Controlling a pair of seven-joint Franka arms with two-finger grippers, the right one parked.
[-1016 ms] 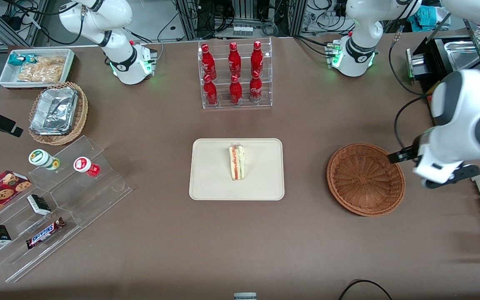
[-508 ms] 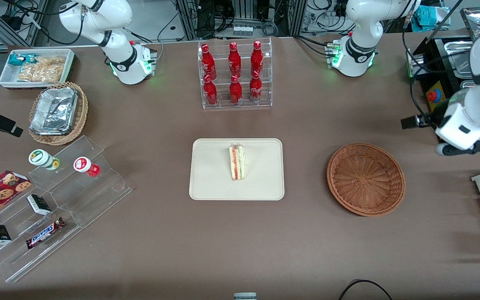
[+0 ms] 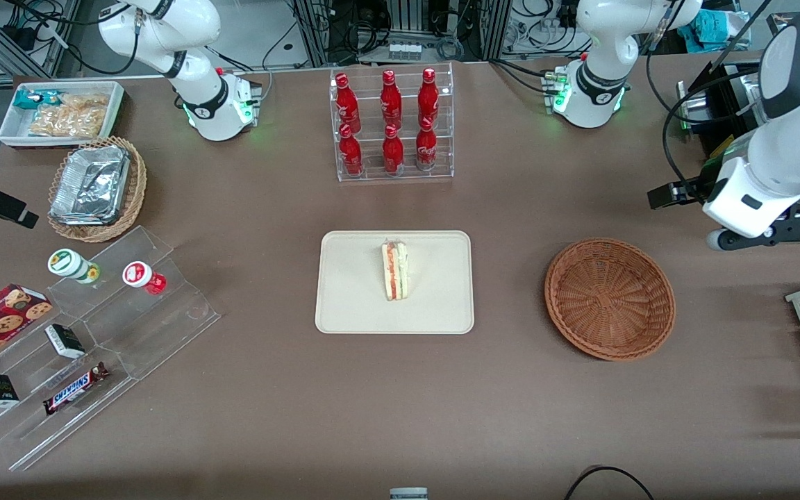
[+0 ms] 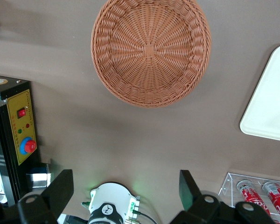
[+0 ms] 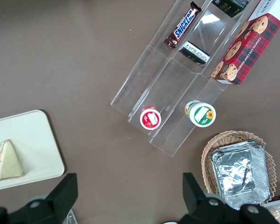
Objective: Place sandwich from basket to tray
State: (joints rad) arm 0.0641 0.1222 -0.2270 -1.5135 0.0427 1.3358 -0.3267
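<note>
The sandwich [image 3: 394,271] is seen lying on the tray [image 3: 351,292], near its middle, while the basket [image 3: 609,298] stands empty beside the tray toward the working arm's end of the table. The gripper [image 4: 126,189] is held high above the table, farther from the front camera than the basket, with its jaws spread wide and nothing between them.

This is a robotics lab staged as a small shop. Two white arm bases [image 3: 216,104] are bolted to a brown table [image 3: 511,208], with cables and aluminium framing [image 3: 400,28] at twelve o'clock of an acrylic rack of red bottles [image 3: 392,125]. A control box with a red emergency button [image 4: 27,145] stands by. The gripper [image 4: 125,189] hangs above the table at two o'clock of the basket [image 3: 610,298], fingers [image 4: 60,189] spread apart.
</note>
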